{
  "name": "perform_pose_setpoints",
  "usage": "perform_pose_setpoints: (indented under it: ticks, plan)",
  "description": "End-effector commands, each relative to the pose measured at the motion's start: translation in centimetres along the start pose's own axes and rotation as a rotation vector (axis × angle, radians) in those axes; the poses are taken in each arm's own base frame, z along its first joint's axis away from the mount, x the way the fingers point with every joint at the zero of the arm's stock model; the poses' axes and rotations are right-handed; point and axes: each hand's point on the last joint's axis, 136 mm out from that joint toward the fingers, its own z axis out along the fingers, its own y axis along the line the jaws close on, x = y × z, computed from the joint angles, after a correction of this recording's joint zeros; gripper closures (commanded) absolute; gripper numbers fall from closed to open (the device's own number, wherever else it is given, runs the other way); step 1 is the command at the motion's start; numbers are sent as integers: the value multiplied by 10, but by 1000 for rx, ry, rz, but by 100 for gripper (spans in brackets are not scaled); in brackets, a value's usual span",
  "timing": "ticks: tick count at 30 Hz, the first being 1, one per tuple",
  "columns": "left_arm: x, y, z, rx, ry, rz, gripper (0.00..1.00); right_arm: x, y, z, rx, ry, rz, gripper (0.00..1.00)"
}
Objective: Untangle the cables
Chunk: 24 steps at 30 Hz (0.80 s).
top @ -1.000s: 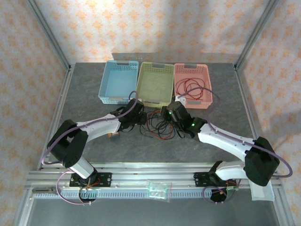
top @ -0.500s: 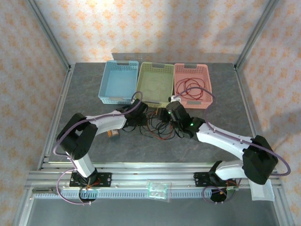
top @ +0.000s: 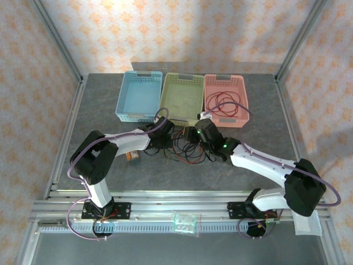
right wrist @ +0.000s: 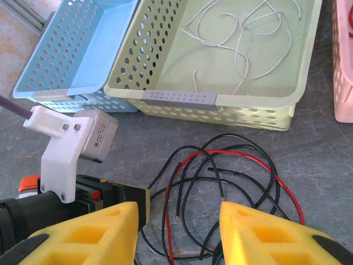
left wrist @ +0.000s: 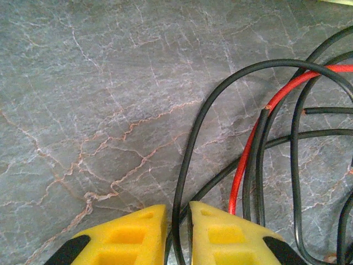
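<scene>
Our left gripper (left wrist: 177, 221) holds its jaws narrow about the thin black cable (left wrist: 190, 143) between them, pinch uncertain, the right gripper (right wrist: 179, 232) spread-jawed over the tangle of cables (right wrist: 218, 178); we should close squarely on black alone, sparing the thin red cable (left wrist: 244, 160) beside

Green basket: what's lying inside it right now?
Inside the green basket, pale whitish cables lie in loose loops on the floor. Its near wall hides the floor strip just behind it.

The top camera looks down from high up and behind at the whole table (top: 99, 110). The left wrist camera sits very close above the cables (left wrist: 185, 165). The right wrist camera, farther back, sees them too, lower middle.
</scene>
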Motion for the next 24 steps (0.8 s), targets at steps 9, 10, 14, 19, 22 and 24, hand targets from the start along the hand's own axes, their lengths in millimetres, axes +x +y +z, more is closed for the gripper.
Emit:
perform_pose_setpoints:
  ticks: [9, 10, 14, 19, 22, 24]
  plan:
    - [-17, 1, -20, -9, -69, -24, 95, -14, -1, -7, 28, -56, 17, 58]
    - [-21, 0, -26, -3, -90, -23, 96, -16, -5, -8, 41, -67, 23, 59]
    - [-37, -7, -56, 66, -198, -12, 99, -22, -16, -15, 87, -117, 49, 60]
    - [-52, -15, -93, 134, -311, 19, 100, -29, -28, -24, 132, -176, 87, 58]
    - [-60, -19, -116, 174, -377, 37, 100, -28, -27, -24, 110, -172, 83, 55]
    - [-66, -23, -134, 207, -423, 47, 100, -23, -14, -19, 40, -130, 37, 51]
